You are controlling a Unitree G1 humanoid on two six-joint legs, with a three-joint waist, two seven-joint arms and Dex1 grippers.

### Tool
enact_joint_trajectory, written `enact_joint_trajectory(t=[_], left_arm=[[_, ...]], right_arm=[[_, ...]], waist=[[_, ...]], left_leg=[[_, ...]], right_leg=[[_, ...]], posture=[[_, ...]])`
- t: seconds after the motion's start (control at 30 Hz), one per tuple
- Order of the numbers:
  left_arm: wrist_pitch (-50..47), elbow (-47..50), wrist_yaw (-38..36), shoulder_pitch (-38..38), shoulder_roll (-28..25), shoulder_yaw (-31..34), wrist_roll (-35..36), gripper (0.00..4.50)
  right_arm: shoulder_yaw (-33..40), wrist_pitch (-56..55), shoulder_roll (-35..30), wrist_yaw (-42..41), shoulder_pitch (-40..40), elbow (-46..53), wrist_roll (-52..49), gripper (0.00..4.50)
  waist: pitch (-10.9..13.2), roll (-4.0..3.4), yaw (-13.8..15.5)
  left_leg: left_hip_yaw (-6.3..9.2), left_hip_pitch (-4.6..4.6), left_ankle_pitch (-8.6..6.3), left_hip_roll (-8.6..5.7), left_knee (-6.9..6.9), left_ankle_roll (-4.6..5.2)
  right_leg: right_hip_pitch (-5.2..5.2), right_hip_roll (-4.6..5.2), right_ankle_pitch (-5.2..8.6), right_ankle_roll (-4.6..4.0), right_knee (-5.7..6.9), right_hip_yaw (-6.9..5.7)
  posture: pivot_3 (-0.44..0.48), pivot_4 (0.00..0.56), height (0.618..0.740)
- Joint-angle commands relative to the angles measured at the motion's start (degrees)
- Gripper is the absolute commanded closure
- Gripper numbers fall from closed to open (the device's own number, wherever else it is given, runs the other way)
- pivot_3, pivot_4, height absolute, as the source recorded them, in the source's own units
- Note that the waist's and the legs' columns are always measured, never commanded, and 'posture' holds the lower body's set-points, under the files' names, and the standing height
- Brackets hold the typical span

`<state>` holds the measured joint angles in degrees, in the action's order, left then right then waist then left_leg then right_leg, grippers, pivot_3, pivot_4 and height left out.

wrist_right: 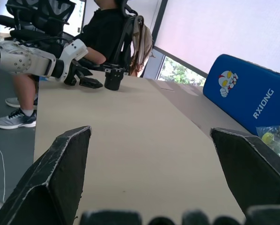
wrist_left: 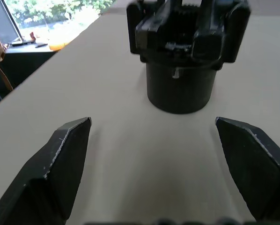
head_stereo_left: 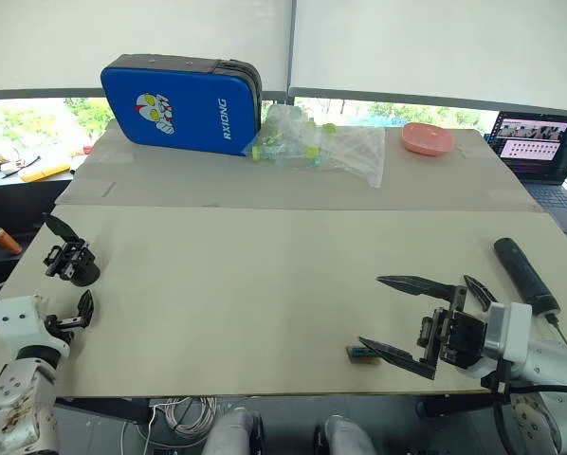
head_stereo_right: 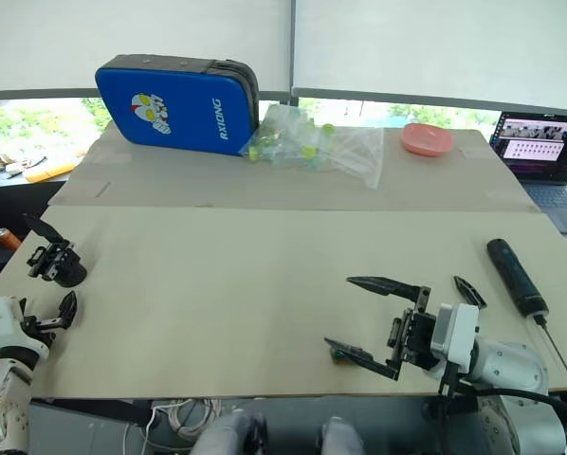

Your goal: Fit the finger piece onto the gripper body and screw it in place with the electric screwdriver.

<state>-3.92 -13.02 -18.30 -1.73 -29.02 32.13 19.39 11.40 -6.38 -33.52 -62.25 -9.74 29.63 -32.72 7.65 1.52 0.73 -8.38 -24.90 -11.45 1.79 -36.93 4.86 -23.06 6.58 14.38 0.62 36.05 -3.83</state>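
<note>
Finger piece [head_stereo_right: 468, 291] lies flat on the counter [head_stereo_right: 265, 284] just beyond the right hand [head_stereo_right: 361, 318], between that hand and the electric screwdriver [head_stereo_right: 515, 276]; its long axis runs slantwise, roughly parallel to the screwdriver's. That hand is open, empty, its fingers pointing across the counter toward the left hand, so the piece sits on the far side of its wrist. Across the counter, well apart, the gripper body [head_stereo_left: 72, 260] stands just ahead of the left hand [head_stereo_left: 84, 311], also open and empty. I count one finger piece, one gripper body, one screwdriver. The right hand is the nearer for the piece and the screwdriver.
</note>
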Motion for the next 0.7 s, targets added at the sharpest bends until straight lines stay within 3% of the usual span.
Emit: enact_joint_trajectory(t=[0.03,0.33,0.7], left_arm=[[0.81,-2.59,-1.46,2.88,-1.79,-1.51,-1.03,0.00],[4.02,-8.71,-2.55,9.45,-2.14,-5.28,-3.68,0.00],[7.96,-18.78,-0.76,15.01,-2.81,-5.39,-4.89,0.00]], right_arm=[[0.54,-2.04,0.11,0.35,0.55,0.15,-0.12,0.02],[0.65,-2.51,-0.27,0.56,0.82,-0.18,-0.02,0.02],[1.34,-1.96,-0.96,1.50,0.50,0.40,0.10,0.02]], waist=[[0.00,-0.01,0.08],[0.01,-0.02,0.07],[0.01,-0.03,0.11]], left_leg=[[0.00,0.01,0.00,0.00,0.00,0.00],[0.00,0.01,0.01,-0.01,0.02,-0.02],[0.01,0.02,0.02,-0.01,0.03,-0.04]], right_leg=[[0.01,0.00,0.00,0.00,0.00,0.00],[0.00,0.09,-0.03,-0.01,0.03,0.00],[0.00,0.11,-0.05,-0.02,0.06,-0.04]], posture=[[0.000,0.150,0.740],[0.000,0.150,0.740],[0.000,0.150,0.740]])
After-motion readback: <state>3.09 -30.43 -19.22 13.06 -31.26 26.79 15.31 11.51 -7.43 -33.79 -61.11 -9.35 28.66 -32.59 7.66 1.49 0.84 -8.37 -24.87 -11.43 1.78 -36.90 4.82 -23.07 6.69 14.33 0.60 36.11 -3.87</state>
